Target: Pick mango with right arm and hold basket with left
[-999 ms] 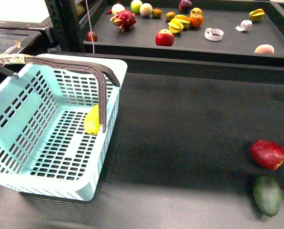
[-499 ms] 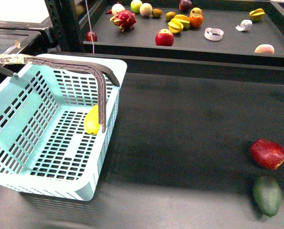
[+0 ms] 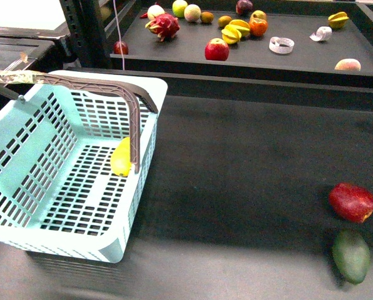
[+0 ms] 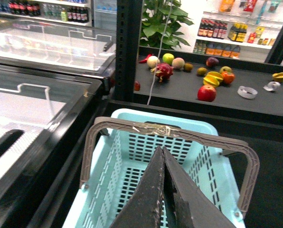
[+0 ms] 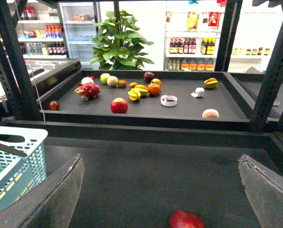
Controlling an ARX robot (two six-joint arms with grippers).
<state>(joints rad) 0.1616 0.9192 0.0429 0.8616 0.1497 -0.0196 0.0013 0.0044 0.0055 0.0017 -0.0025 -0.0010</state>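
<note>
The pale turquoise basket stands at the left of the dark table, one grey-brown handle raised over it. The yellow mango lies inside, against the right wall, partly behind the handle. Neither arm shows in the front view. In the left wrist view my left gripper is shut and empty, its tips above the basket just short of the taped handle; the mango is hidden there. My right gripper is open and empty over the table, with the basket's corner off to one side.
A dark red fruit and a dark green oval fruit lie at the table's front right; the red one shows below my right gripper. A raised back shelf holds several fruits. A black rack post stands behind the basket.
</note>
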